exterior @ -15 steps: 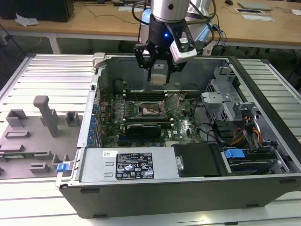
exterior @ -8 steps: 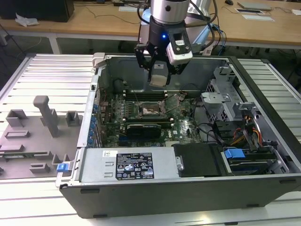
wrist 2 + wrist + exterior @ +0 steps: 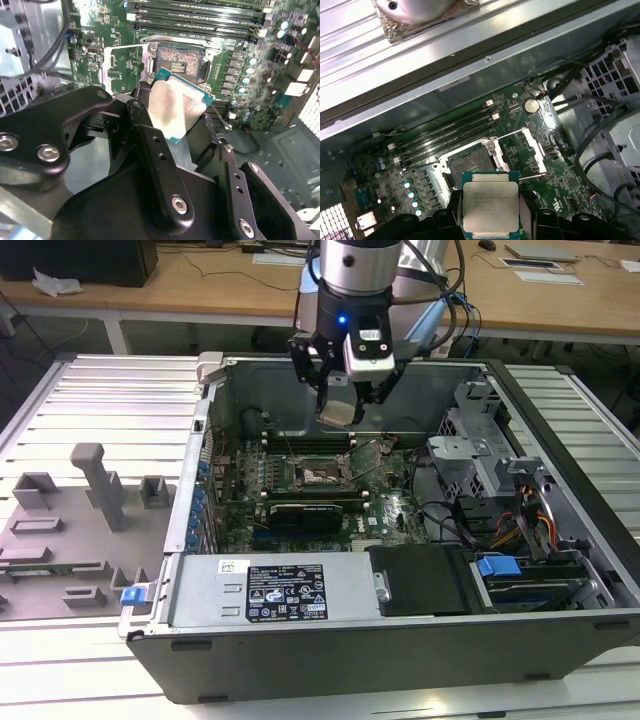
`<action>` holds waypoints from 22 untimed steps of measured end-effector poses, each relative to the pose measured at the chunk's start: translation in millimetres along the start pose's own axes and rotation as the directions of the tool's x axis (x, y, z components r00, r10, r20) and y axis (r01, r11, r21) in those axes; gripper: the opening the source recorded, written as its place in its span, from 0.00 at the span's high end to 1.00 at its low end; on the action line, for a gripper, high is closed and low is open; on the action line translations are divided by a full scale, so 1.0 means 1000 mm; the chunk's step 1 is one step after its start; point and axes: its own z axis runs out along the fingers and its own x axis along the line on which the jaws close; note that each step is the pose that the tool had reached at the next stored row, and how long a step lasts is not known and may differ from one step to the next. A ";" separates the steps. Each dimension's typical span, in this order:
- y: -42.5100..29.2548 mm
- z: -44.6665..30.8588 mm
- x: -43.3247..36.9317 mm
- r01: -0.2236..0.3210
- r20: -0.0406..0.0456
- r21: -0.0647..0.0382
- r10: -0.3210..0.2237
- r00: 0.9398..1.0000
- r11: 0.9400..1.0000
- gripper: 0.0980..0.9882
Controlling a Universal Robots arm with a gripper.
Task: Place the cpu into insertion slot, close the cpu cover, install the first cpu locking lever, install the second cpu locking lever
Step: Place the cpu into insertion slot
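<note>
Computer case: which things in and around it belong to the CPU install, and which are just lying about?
In the job: gripper, shut on the cpu; insertion slot, empty; cpu cover, open.
Lying about: graphics card; memory slots; grey fixture blocks outside the case.

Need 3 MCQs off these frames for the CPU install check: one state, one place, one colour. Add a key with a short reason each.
1. The cpu cover at the insertion slot is:
A) shut over it
B) swung open beside it
C) bent in half

2. The cpu is:
A) seated in the insertion slot
B) set down off to the side
C) held in the gripper above the motherboard

3. The motherboard is:
A) green
B) red
C) white

Key:
1 B: in both wrist views the frame stands clear of the bare pin field.
2 C: the gripper clamps the chip by its edges, and the slot beneath it is empty.
3 A: green board shows all around the slot.
</note>
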 end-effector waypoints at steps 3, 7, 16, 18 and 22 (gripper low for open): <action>-0.0001 0.0010 0.0000 -0.053 0.004 -0.001 0.053 0.999 0.999 0.50; -0.0002 0.0024 0.0000 -0.130 0.011 -0.003 0.130 0.992 0.992 0.50; -0.0005 0.0051 -0.0001 -0.284 0.024 -0.008 0.284 0.959 0.959 0.50; -0.0005 0.0054 -0.0001 -0.309 0.026 -0.009 0.309 0.951 0.951 0.50; -0.0005 0.0062 -0.0001 -0.375 0.031 -0.011 0.375 0.926 0.927 0.50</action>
